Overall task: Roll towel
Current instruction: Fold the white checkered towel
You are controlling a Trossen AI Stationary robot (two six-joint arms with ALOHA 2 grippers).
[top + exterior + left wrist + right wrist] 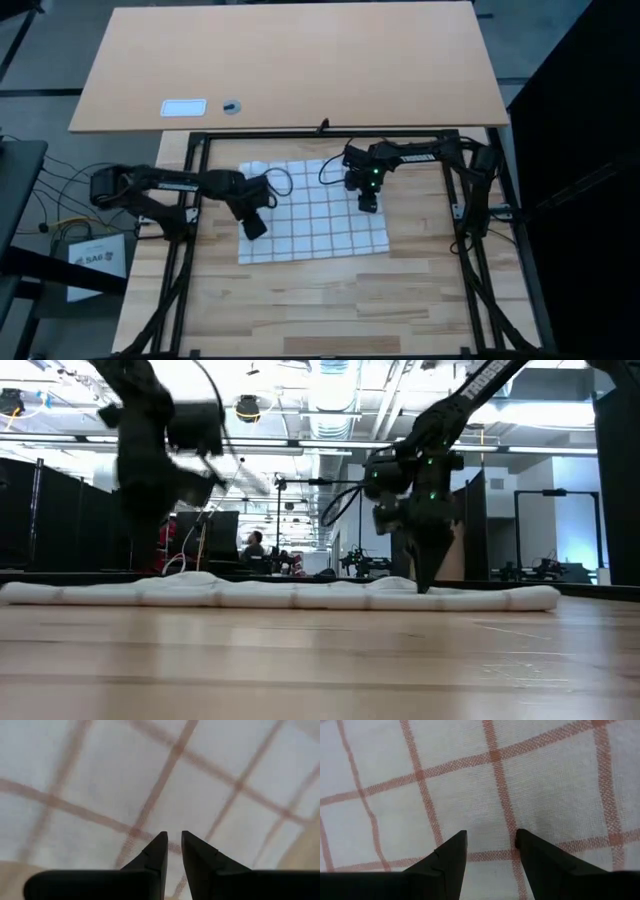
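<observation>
Lying flat on the table [300, 310], the towel [315, 225] is ready to roll. My left gripper [174, 842], nearly together, hovers over its left side; my right gripper [491, 840], apart, presses its far right part.

Left gripper [255, 227] angled down, fingers narrowly parted, nothing between. Right gripper [369, 203] pointing down, fingers apart.

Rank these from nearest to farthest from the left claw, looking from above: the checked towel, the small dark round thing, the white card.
From the left gripper:
1. Checked towel, directly under it.
2. Small dark round object, on the far tabletop.
3. White card, beside that object, farther left.
</observation>
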